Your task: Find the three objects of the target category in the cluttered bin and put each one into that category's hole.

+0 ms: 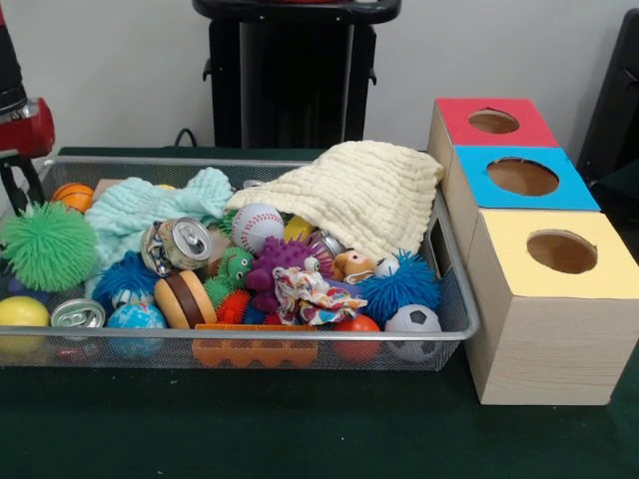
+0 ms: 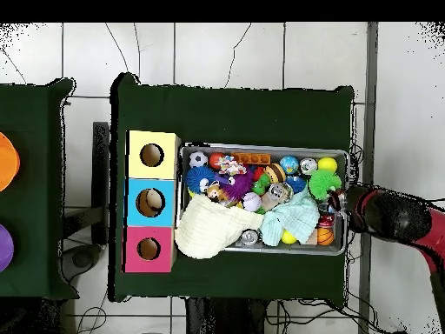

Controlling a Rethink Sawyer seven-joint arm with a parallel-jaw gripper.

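The wire mesh bin [image 1: 300,337] stands on the green table, full of toys; it also shows in the overhead view [image 2: 261,146]. No see-through bottle shows in the bin; any would be hidden under the clutter or the cloths. Two silver cans [image 1: 185,242] [image 1: 78,314] lie among the toys. My gripper [image 1: 20,185] hangs at the bin's left end in the front view, by a green spiky ball [image 1: 45,244]. In the overhead view the gripper [image 2: 335,202] is over the bin's right end. A pale thing shows inside the blue box's hole [image 2: 155,202].
Three wooden boxes with round holes stand beside the bin: red [image 1: 454,115], blue [image 1: 479,160] and yellow [image 1: 509,235]. A cream cloth [image 1: 349,190] drapes over the bin's corner near the boxes. A mint cloth [image 1: 140,210] lies over toys at the back left.
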